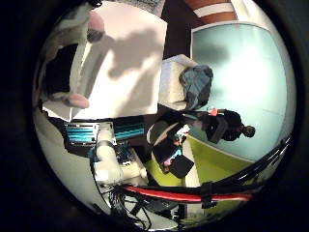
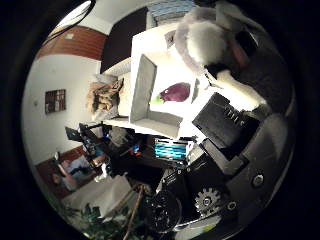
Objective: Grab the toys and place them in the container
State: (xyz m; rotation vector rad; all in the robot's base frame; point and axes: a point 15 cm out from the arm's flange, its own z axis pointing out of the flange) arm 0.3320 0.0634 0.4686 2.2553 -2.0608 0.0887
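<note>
A white open container [image 2: 145, 85] stands on the white table [image 1: 130, 72]. Inside it lies a purple eggplant toy [image 2: 176, 92] with a green end. A fuzzy white and grey plush toy [image 2: 202, 40] sits close to the palm, above the container's far rim. My hand [image 2: 235, 87] has its white and black fingers curled against the plush. Pink plush tips [image 1: 77, 100] show beside a finger in the little finger side view. How much of the plush is wrapped is hidden.
A brown crumpled bundle [image 2: 102, 97] lies off the table beyond the container. The arm's white base [image 1: 107, 162] stands by the table edge. A white box [image 1: 171, 79] holding blue cloth sits off the table, near screens [image 2: 171, 148] and chairs.
</note>
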